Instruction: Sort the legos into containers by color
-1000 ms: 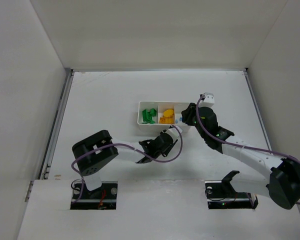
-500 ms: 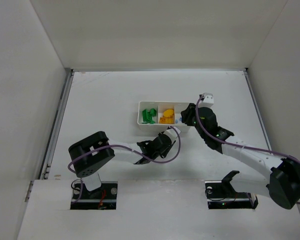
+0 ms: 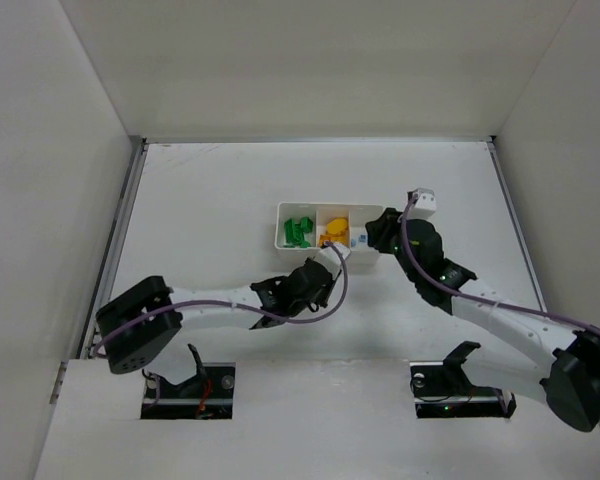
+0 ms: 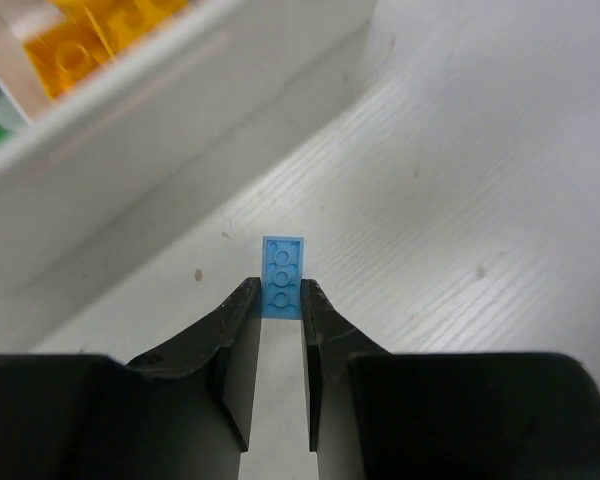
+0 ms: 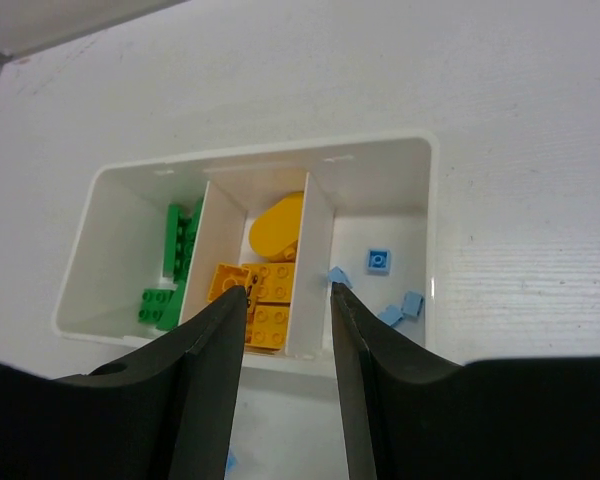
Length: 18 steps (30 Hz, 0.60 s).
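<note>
The table (image 3: 210, 200) bears the tray (image 5: 280, 158) — green bricks (image 5: 175, 250) left, yellow bricks (image 5: 275, 228) middle, blue bricks (image 5: 378, 261) right. The right gripper (image 5: 288, 295) hangs above it, jaws apart, empty. The left gripper (image 4: 280, 300) pinches a blue brick (image 4: 283, 268) — just outside the tray's wall.

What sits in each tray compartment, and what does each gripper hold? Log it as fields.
tray: white, three compartments side by side
left compartment: green legos
middle compartment: yellow-orange legos
right compartment: light blue legos
left gripper: shut on a light blue brick, outside the tray
right gripper: open, over the tray, nothing between its fingers
</note>
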Motion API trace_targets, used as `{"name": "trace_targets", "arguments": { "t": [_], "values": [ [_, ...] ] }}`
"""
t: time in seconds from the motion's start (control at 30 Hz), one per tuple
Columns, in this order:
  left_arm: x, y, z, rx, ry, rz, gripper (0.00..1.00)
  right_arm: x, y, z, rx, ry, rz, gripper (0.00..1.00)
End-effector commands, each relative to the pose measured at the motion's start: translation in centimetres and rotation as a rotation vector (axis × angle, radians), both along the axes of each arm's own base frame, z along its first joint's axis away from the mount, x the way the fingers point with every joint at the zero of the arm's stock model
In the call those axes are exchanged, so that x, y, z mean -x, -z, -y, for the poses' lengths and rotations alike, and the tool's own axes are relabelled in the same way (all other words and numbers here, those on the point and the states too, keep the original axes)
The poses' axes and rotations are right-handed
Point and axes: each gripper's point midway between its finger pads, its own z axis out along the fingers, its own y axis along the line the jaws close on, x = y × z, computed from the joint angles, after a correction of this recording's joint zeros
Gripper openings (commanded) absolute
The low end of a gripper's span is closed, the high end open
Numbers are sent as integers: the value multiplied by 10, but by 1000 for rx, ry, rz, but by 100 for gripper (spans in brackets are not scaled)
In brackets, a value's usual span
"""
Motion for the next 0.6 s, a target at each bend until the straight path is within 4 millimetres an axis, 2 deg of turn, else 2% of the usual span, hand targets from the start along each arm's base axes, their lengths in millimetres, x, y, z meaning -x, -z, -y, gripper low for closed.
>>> {"name": "trace_targets", "arguments": {
  "t": [0.0,0.1,0.17,0.27,0.43,0.5,0.57],
  "values": [
    [-7,-58,8,165,-32,40,16,-1,-27,8,-78,36,89,46],
    [-15,-101,14,288,-60,72,17,-2,-28,26,-103,97,101,47],
    [-22,-121,22,347,-67,87,18,-3,-28,40,-121,147,107,47],
    [-40,-138,40,401,-69,99,19,-2,-29,55,-149,193,117,47],
    [-74,-136,75,407,-81,94,20,2,-33,68,-184,224,139,47],
    [-89,-130,83,398,-98,90,21,3,-33,68,-187,222,139,47],
    [-105,-123,87,390,-123,87,26,2,-32,67,-185,217,135,47]
  ]
}}
